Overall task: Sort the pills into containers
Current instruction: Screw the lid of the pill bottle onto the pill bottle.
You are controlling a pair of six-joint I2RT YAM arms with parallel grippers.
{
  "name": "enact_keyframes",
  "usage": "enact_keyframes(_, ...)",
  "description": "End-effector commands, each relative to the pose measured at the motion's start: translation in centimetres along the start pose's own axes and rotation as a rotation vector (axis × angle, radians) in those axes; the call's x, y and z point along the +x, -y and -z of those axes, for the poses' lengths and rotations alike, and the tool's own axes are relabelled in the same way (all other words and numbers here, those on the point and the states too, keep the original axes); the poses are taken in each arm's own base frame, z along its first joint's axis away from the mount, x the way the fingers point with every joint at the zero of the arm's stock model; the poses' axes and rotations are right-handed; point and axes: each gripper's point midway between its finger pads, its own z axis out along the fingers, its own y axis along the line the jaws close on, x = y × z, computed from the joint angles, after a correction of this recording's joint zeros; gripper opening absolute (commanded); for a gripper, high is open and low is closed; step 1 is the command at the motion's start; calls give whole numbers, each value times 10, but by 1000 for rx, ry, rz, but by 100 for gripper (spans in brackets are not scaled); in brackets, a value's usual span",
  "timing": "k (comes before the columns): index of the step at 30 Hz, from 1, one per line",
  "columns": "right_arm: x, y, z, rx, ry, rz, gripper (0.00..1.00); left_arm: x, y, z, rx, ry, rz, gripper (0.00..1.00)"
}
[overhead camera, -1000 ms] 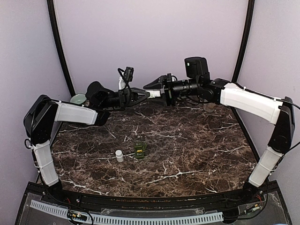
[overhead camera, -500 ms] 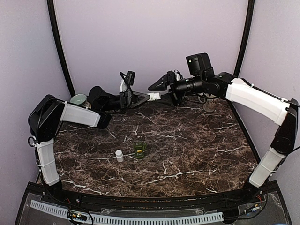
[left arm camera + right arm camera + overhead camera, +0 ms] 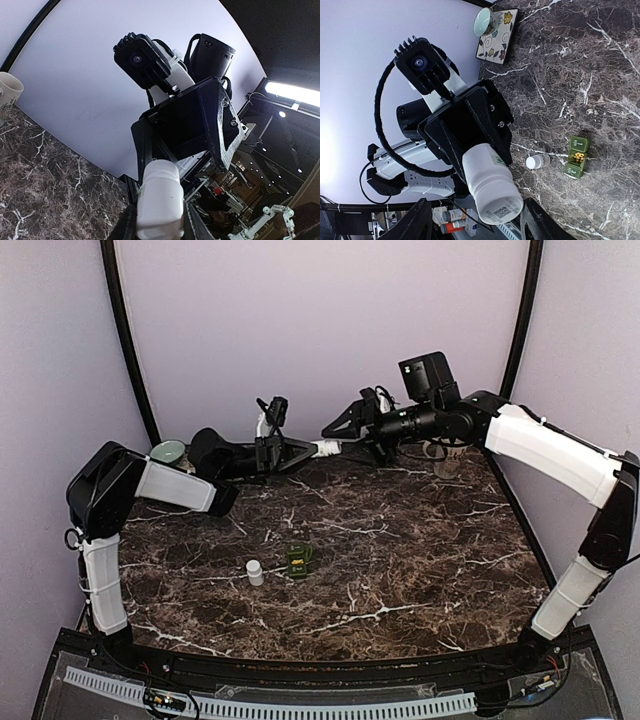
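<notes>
1. White plastic was what the left gripper (image 3: 159,221) was clenched on: a white bottle (image 3: 159,200), gripped at one end and held level in the air over the rear of the table (image 3: 420,560).
2. The right gripper (image 3: 477,216) faced it with fingers spread wide, one on each side of the bottle's free end, with a gap showing at both. It was released and gripped nothing.
3. Whether the bottle carried its cap could not be told from any view.
4. No pill was seen in either gripper or loose on the marble.
5. Down near the middle of the table stood the containers (image 3: 299,558), a small green box of three cells in a row. The right wrist view showed yellow pills (image 3: 578,156) in the middle cell. Nothing could be made out in the two end cells.
6. A second small white bottle (image 3: 255,572) stood just beside the box, apart from it.
7. Judgement: the sort was partly done, with one cell filled. The raised bottle seemed to be at an opening or hand-over stage, well away from the box, so its contents had yet to be delivered.
</notes>
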Motion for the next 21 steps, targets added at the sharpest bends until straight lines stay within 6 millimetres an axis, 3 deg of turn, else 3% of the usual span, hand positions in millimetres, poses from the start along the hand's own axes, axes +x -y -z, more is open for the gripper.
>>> enact_keyframes(1, -6, -12, 15, -2, 45, 76, 61, -12, 13, -2, 40, 24, -37, 0)
enact_keyframes(15, -8, -20, 52, 41, 158, 312, 66, -22, 13, -2, 55, 53, 41, 0)
enact_keyframes(21, -9, -11, 62, 83, 233, 478, 66, -30, 17, -2, 65, 90, 110, 0)
